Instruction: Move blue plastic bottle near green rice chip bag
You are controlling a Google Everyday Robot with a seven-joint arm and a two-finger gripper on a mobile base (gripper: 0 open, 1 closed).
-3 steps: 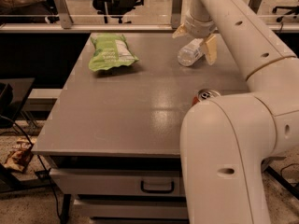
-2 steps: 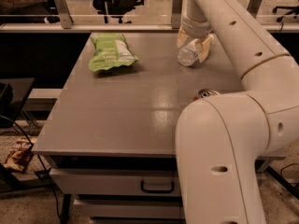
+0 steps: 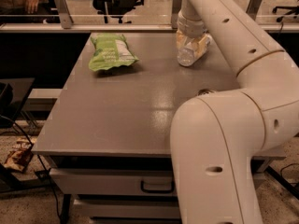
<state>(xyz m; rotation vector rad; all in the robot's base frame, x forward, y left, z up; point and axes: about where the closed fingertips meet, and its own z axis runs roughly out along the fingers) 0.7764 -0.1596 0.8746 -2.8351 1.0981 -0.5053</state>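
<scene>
The blue plastic bottle (image 3: 186, 56) lies on its side at the back right of the grey table (image 3: 117, 111). My gripper (image 3: 191, 45) comes down on it from above, with a cream finger on each side of the bottle, shut on it. The bottle still rests on the table. The green rice chip bag (image 3: 111, 53) lies at the back left of the table, about a bag's width to the left of the bottle.
The round top of a can (image 3: 204, 92) shows at the table's right, mostly hidden behind my arm. My large white arm (image 3: 219, 148) fills the right foreground. A glass railing (image 3: 140, 22) runs behind the table. A drawer (image 3: 117, 183) sits under the front edge.
The gripper has lowered onto the bottle and its fingers have closed in on it. The bottle and the bag have stayed about where they were.
</scene>
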